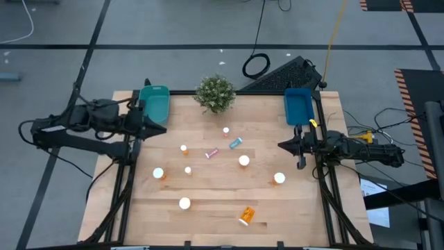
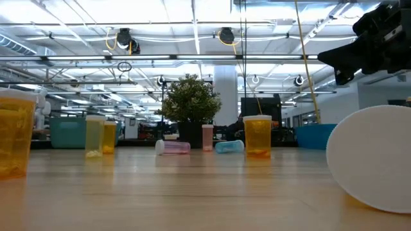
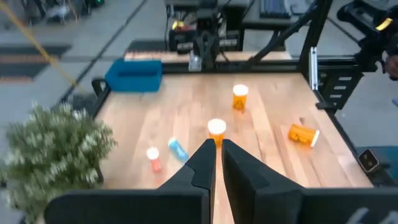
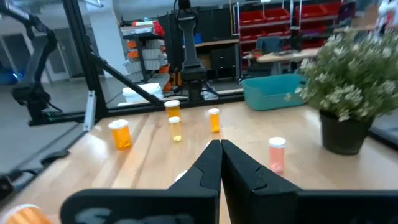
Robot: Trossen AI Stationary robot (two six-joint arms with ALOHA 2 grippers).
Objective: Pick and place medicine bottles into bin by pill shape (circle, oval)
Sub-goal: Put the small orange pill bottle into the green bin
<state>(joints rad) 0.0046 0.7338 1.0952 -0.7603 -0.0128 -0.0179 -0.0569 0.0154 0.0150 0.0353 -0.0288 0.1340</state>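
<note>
Starting from the biggest thing: resting on the wooden table (image 1: 208, 208) at twelve o'clock, a potted plant (image 1: 215, 92), with the teal bin (image 1: 155, 103) at eleven o'clock and the blue bin (image 1: 299, 105) at one o'clock, both looking without bottles so far. Waiting at nine o'clock beside the teal bin, the left gripper (image 1: 148, 126), jaws pressed nearly together and holding nothing. Hanging at the three o'clock edge, the right gripper (image 1: 300, 147), jaws also almost closed and empty. Standing or lying scattered around the centre, the medicine bottles (image 1: 243, 161): a light blue bottle (image 1: 236, 144) and a pinkish bottle (image 1: 211, 153) lying near the middle, an orange bottle (image 1: 246, 216) lying at six o'clock. Judging the work as not yet begun. Advising for a good first pick: opening the jaws wide before descending, choosing the upright bottle (image 1: 279, 178) nearest the right gripper, coming straight from above, closing on the body under the cap, and checking the pill shape before choosing a bin.
</note>
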